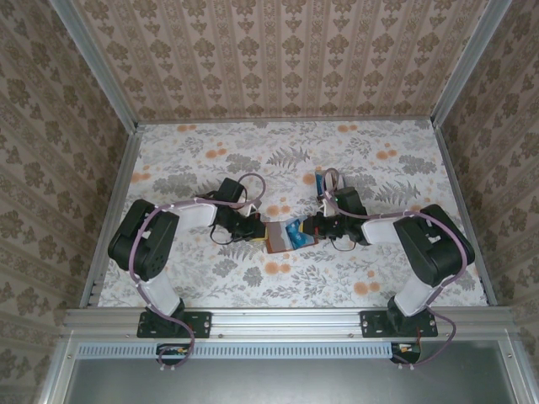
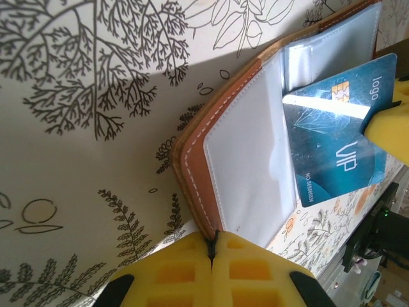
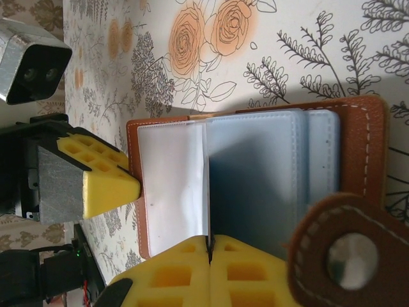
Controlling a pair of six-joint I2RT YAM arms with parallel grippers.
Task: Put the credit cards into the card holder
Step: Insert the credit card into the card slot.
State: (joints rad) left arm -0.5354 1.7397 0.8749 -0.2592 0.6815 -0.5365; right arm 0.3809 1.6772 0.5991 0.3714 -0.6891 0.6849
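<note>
The left gripper [image 2: 214, 252] is pinched on the brown edge of the card holder [image 2: 246, 160], which lies open mid-table [image 1: 379, 278]. The right gripper [image 3: 209, 246] grips a blue credit card [image 2: 339, 160], seemingly partly inside a clear pocket [image 2: 255, 192]. I judge insertion is under way; next, push it deeper, straight.

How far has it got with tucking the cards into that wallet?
Done: the card holder is open, its edge clamped by the left gripper. In hand: a blue card sits partway in a clear pocket, the right gripper apparently pinching it. Left: pushing it fully home, then any further cards.
</note>
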